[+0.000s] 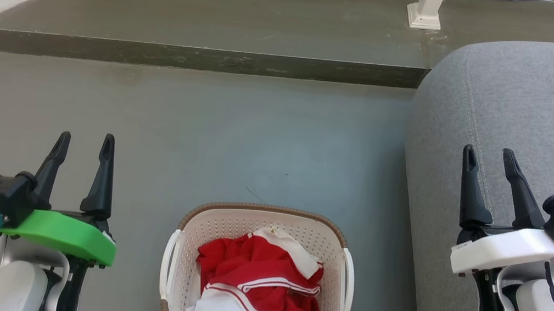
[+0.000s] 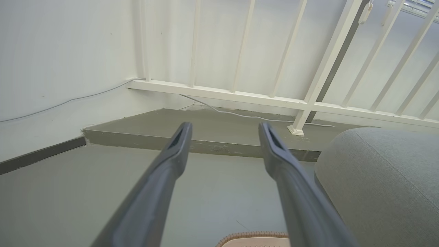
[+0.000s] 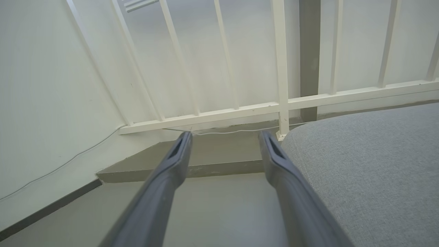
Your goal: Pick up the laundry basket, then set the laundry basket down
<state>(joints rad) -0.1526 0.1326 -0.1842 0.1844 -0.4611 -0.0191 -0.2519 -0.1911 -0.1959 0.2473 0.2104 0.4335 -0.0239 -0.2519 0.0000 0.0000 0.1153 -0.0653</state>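
Laundry basket (image 1: pixel 268 209) on floor (image 1: pixel 258 130), clothes (image 1: pixel 262 281) inside. My left gripper (image 1: pixel 86 137) left of basket, right gripper (image 1: pixel 489 152) right of it; both spread, empty. Risks: lifting one side first tips the basket; sofa (image 1: pixel 540 108) just right of basket crowds my right arm.

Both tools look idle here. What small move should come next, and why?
The left tool and right tool stand open on either side of the basket, apart from it. Likely next: lower both inward toward its handles, since neither is yet near one.
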